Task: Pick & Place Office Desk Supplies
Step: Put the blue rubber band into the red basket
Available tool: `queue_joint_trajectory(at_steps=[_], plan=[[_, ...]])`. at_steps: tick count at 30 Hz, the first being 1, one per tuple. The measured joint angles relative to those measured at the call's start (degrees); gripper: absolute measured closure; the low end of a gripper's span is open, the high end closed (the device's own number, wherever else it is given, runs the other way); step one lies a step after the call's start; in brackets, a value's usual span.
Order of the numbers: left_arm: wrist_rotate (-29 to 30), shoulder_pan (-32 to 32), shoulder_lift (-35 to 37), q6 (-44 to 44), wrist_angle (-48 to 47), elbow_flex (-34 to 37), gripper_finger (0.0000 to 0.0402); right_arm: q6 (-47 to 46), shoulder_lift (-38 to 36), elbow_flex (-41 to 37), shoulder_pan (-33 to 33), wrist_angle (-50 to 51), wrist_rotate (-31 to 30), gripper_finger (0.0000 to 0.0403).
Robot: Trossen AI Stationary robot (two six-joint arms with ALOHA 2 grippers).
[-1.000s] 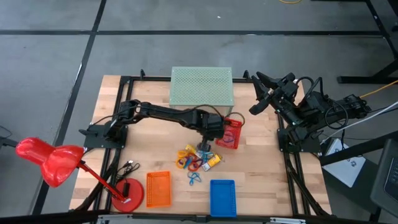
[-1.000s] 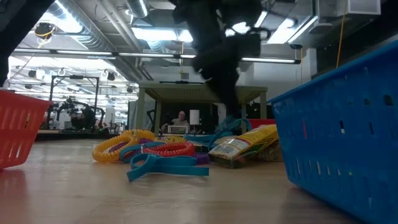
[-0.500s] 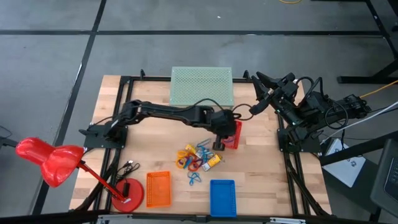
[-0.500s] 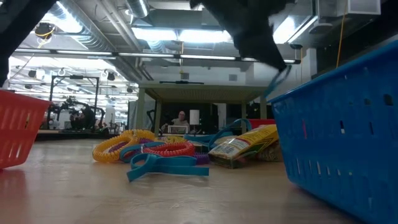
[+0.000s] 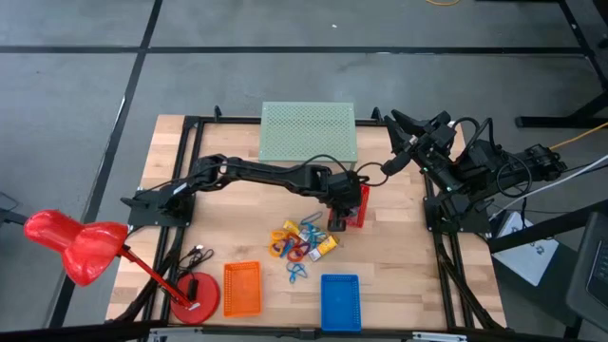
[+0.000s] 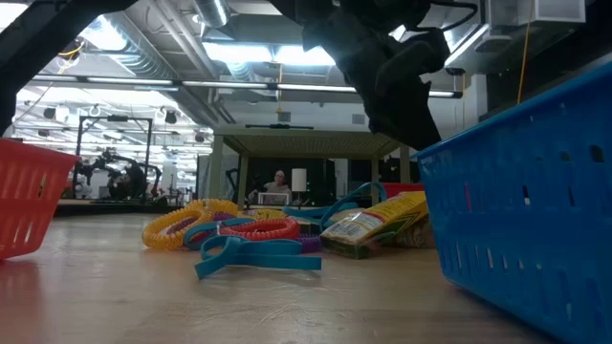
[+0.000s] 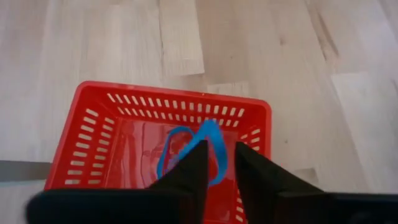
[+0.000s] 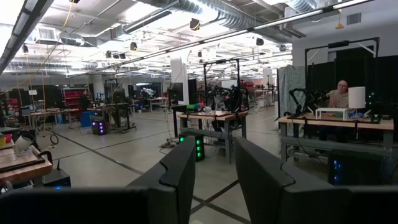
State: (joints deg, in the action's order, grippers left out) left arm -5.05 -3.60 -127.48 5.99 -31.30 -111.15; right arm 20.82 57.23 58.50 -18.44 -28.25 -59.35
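Left wrist view: your left gripper (image 7: pixel 219 163) hangs over the red slotted plastic basket (image 7: pixel 93 124), fingers narrowly parted w/ a gap, blue loop-shaped clip (image 7: pixel 186 146) seen below them inside the basket; can't tell if it's touching. High view: remaining colourful supplies pile (image 5: pixel 302 242) sits mid-table. Right gripper (image 8: pixel 214 163) is parked off-table, raised, jaws partly open, holding nothing.

You get even overhead light, glaring ceiling strips (image 6: pixel 239 53) (low view), soft-focus blue basket (image 6: pixel 526 191) up close, faint shadows.
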Motion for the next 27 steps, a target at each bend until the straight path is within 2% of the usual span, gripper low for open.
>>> queue_joint_trajectory(at_steps=[5,9,12,18,21,27], plan=[[0.01,0.0,0.07,-0.27,0.09,-0.07,0.0251,-0.02,0.0,0.0,0.0,0.0,0.02,0.0288],[1.3,0.0,0.93,0.13,-1.89,-0.08,0.0226,-0.02,0.0,0.0,0.0,0.0,0.02,0.0288],[4.08,0.15,2.96,1.75,-5.63,-0.09,0.0222,-0.02,0.02,0.0,0.0,0.02,-0.01,0.0289],[3.44,-0.59,6.39,-1.85,-20.08,-0.18,0.0231,0.0,0.0,0.0,-0.02,0.02,-0.02,0.0289],[3.96,-0.1,6.31,-1.98,-24.3,0.21,0.0236,0.0,0.0,0.0,-0.02,0.02,0.0,0.0289],[0.94,1.59,5.79,-6.88,-16.41,8.33,0.0238,0.39,0.02,0.0,-0.02,0.02,-0.04,0.0289]])
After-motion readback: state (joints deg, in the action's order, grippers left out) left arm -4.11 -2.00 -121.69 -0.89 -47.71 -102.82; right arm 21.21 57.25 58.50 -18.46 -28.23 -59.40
